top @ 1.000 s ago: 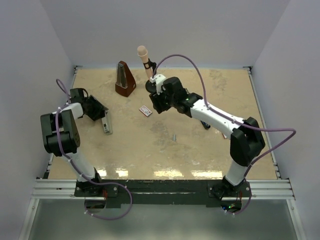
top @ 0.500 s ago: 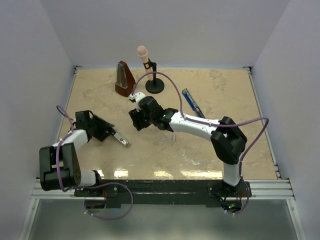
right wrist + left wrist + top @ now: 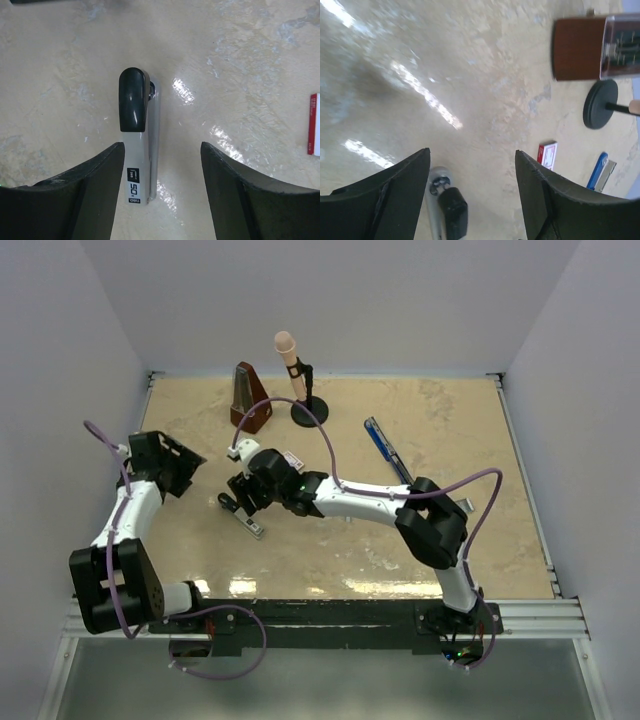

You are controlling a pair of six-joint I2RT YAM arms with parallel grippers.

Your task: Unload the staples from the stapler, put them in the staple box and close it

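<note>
A utility knife (image 3: 383, 443) lies flat on the table (image 3: 450, 540), a little to the right of the microphone stand (image 3: 308, 412) and slightly nearer the arms. A silvery rail shows alongside its blue body. The right gripper is over the stapler. The right arm reaches across to a spot left of the stand and well nearer the arms, where a silver-grey bar (image 3: 142, 165) with a black cap lies flat. This bar is the stapler. The right gripper (image 3: 161, 145) hovers over it with its jaws spread, one finger on each long side and a gap showing on both, so it grips nothing. Lining up along the bar's length looks like preparation to close across its narrow width, which would probably be the firmest hold. The left gripper (image 3: 472, 152) stands far to the left of the stand, also spread and empty, aimed toward the bar's capped end but apart from it, likely to leave the right arm room. A small white box (image 3: 547, 155) with red print lies between the stand and the bar. No staples can be made out with certainty.
</note>
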